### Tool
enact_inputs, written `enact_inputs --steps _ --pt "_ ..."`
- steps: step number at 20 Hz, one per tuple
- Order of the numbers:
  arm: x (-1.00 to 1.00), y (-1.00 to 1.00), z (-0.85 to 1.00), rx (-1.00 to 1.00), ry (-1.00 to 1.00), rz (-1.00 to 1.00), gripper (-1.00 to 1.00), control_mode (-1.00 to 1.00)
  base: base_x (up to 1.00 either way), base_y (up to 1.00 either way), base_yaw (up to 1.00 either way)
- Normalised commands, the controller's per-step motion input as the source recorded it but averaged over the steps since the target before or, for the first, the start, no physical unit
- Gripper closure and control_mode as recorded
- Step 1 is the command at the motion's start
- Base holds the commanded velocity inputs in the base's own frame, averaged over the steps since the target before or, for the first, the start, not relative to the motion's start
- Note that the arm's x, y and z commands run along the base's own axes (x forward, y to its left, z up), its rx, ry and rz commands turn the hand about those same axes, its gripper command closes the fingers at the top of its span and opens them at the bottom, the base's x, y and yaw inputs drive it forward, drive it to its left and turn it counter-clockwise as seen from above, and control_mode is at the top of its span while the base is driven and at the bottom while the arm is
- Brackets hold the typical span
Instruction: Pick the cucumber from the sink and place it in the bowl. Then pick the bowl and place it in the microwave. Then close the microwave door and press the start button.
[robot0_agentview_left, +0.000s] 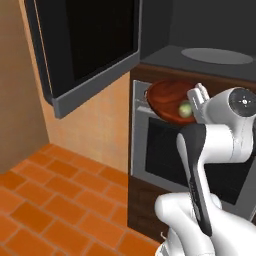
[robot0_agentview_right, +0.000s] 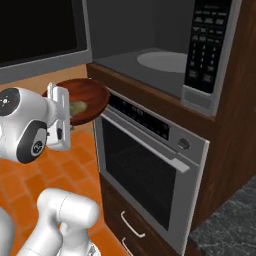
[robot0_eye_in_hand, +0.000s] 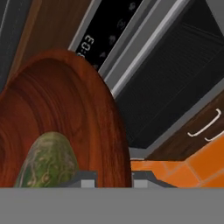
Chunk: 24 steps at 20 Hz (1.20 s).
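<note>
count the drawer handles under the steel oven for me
2. Both are curved silver handles on the dark brown wooden drawer fronts below the steel oven, one above the other. More may lie beyond the picture's bottom edge.

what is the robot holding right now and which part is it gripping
The gripper holds the wooden bowl by its rim, with the cucumber lying inside.

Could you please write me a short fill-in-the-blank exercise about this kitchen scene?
1. The cucumber lies inside the ____.
2. The hand holds the bowl in front of the steel ____.
3. The microwave door stands ____.
4. The floor is laid with ____ tiles.

Missing words: bowl; oven; open; orange
</note>
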Motion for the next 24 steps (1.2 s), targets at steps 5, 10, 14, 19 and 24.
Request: enact_inputs --steps 5,10,14,19,24 --pt "0.0 0.0 0.0 0.0 0.0 0.0 1.0 1.0 0.02 0.0 -0.29" --pt "-0.12 0.0 0.19 0.0 -0.05 -0.08 1.0 -1.0 0.0 0.0 -0.17" --pt "-0.14 0.0 0.57 0.01 -0.21 -0.19 1.0 -1.0 0.0 0.0 0.0" --pt "0.04 -0.13 0.67 0.04 -0.16 -0.13 1.0 -1.0 0.0 0.0 0.0" --pt "0.39 -0.38 0.55 0.01 -0.03 -0.15 1.0 -1.0 0.0 0.0 0.0"
